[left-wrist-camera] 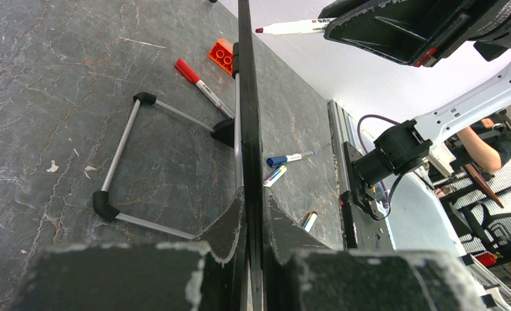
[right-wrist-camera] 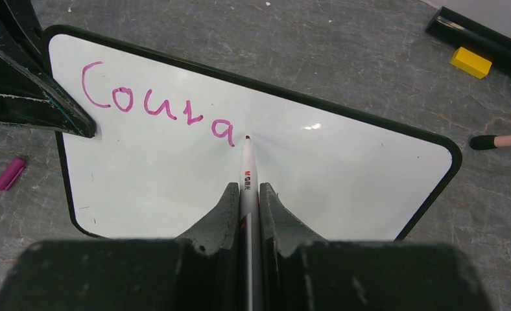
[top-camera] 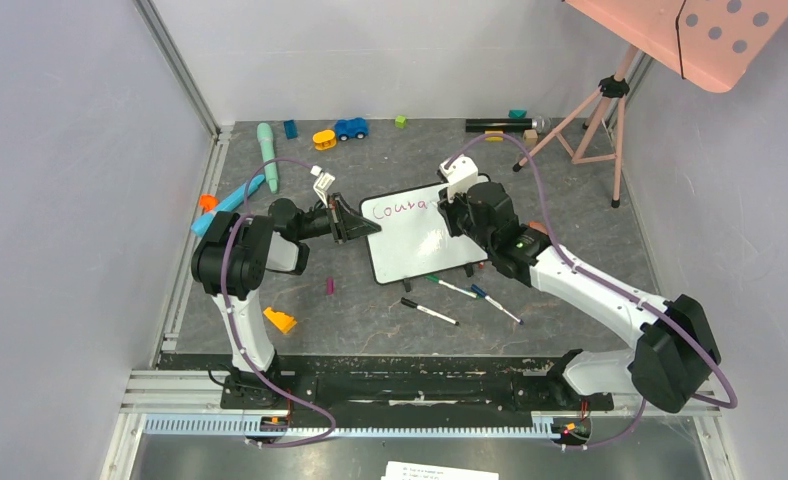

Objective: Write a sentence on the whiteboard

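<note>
White black-framed rectangular whiteboard (right-wrist-camera: 344,168), centre frame, bearing pink handwritten letters "Coura" (right-wrist-camera: 155,107). Left gripper (left-wrist-camera: 251,214): jaws pinching its left edge. Right gripper (right-wrist-camera: 246,194): jaws pinching white marker (right-wrist-camera: 247,162), tip on board.

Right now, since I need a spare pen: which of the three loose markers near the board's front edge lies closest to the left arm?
The black-capped marker, leftmost of the three; the green-tipped marker and the blue-capped marker lie further right.

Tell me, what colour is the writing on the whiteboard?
Pink-purple, clearest in the right wrist view: the writing on the whiteboard.
</note>
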`<action>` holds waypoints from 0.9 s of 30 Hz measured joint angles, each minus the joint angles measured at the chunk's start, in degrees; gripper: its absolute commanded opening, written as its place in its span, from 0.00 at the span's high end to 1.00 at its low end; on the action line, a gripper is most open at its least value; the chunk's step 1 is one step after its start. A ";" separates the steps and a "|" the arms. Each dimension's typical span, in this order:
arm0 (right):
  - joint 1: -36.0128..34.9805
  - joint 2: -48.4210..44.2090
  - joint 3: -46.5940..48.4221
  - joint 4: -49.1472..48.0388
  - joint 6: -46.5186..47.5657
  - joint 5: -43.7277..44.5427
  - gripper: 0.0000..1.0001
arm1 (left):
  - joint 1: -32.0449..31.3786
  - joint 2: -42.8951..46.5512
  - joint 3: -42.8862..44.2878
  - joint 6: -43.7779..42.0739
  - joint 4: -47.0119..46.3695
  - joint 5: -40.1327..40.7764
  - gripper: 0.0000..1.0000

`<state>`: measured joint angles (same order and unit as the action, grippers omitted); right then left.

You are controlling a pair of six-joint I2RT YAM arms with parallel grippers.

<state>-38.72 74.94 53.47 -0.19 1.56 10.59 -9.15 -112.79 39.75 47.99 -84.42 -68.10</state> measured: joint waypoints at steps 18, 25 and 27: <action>0.33 1.46 1.49 0.63 0.00 1.31 1.00 | 0.00 0.00 0.02 0.02 0.00 0.00 0.98; 0.35 2.05 1.73 0.68 0.00 1.38 1.00 | 0.00 0.00 0.02 0.07 0.02 0.02 0.98; 0.35 2.21 1.92 0.70 0.00 1.49 1.00 | 0.00 0.00 0.02 0.15 0.02 0.02 0.98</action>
<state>-38.37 77.14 55.40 0.51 1.56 12.08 -9.15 -112.79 39.77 48.14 -84.40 -68.07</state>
